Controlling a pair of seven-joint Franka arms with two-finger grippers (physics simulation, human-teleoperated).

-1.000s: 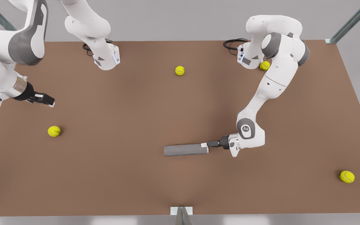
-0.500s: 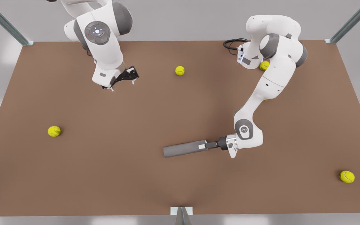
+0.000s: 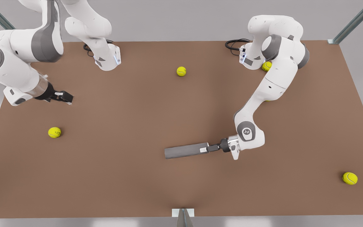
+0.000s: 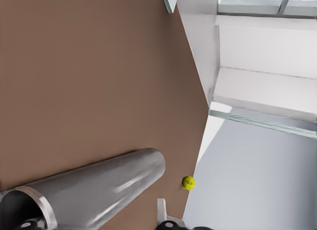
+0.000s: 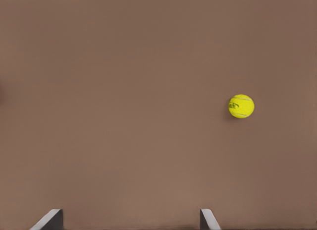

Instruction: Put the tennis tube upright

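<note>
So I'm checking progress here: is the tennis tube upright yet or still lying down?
Lying down. The tennis tube lies lengthwise on the table, the left tool at its rimmed end.

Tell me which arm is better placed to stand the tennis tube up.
The left: its claw is at the tennis tube rim end. The right claw hangs open far off over bare table.

You have the tennis tube (image 3: 186, 151) lying on its side on the table (image 3: 137, 176), toward the near edge and a bit to the front view's right. The left gripper (image 3: 207, 148) sits at its right-hand end. The right gripper (image 3: 65, 97) hangs over the table's far left part, above and behind a ball (image 3: 54, 132). Another ball (image 3: 181, 71) lies at mid-back, one (image 3: 267, 66) beside the right-hand arm base, one (image 3: 349, 178) near the front right corner.
</note>
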